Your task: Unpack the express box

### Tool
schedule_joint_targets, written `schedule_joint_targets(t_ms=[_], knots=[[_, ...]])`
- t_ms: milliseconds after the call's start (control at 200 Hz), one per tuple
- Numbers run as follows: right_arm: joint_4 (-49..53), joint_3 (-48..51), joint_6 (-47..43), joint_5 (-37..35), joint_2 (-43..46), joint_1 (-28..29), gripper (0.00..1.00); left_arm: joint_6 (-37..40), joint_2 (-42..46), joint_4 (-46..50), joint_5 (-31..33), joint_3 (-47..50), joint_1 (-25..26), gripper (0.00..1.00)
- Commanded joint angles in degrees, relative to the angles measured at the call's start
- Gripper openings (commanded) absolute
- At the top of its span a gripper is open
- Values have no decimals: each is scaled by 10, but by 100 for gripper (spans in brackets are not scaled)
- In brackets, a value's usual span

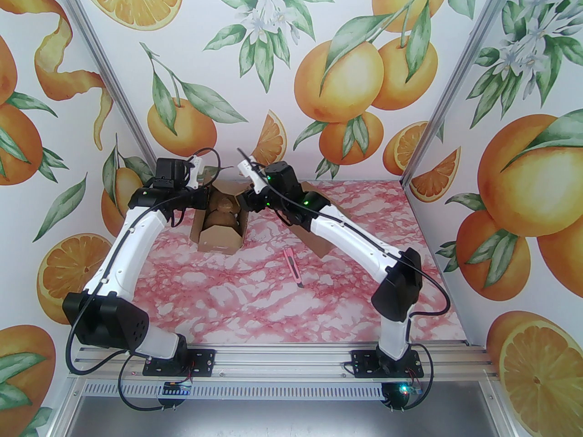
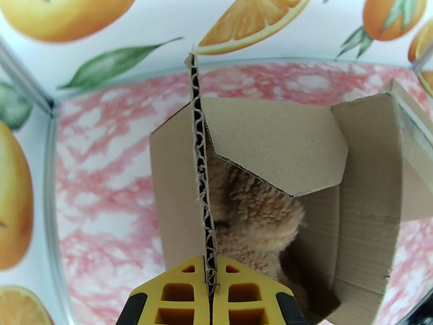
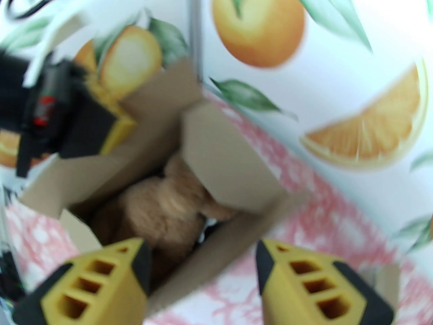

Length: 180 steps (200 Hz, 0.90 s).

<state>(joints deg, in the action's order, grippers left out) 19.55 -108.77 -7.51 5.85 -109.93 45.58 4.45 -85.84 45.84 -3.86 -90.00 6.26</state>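
While the left fingers (image 2: 176, 289), yellow ribbed blocks with black backs, are closed tight on the raw edge of one upright flap (image 2: 200, 164), the brown corrugated cardboard box (image 1: 218, 239) sits on the pink-and-white marbled table (image 1: 273, 298), toward its far left part, between the two wrists. Its fluted core shows as a wavy dark line along that pinched edge. The box is a plain matte carton with its mouth facing up and its long axis running away from the arm bases toward the back wall. An end flap with clipped corners leans in over the mouth.

Inside lies a tan plush toy (image 2: 257, 215) with a nubbly, looped pile, rounded and soft, filling most of the cavity along the same axis.

The right fingers (image 3: 101, 283), of the same yellow honeycombed shape, stand apart and grip nothing; one is over the box's mouth, the other over the table, with the side wall seen in the gap between them.

A slim pink utility knife (image 1: 293, 267) lies flat on the table, well apart from the box on its near right, pointing from far left to near right.
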Motion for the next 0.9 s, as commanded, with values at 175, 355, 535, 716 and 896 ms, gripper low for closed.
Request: schedule_joint_targets(t_ms=[175,355,535,716,896], knots=[[-132,65,-161,-12,-21,2,74,48,61,-29,-14,-9,9,0],[-157,78,-209,-80,-34,9,76,59,79,-33,-47,1,10,0],[-237,104,-280,-188,-40,31,85,70,84,-28,-47,8,19,0],[-271,87,-315,-286,-64,40,86,84,97,-33,-63,25,24,0],[-299,88,-300,-312,-61,36,85,101,110,-40,-60,43,28,0]])
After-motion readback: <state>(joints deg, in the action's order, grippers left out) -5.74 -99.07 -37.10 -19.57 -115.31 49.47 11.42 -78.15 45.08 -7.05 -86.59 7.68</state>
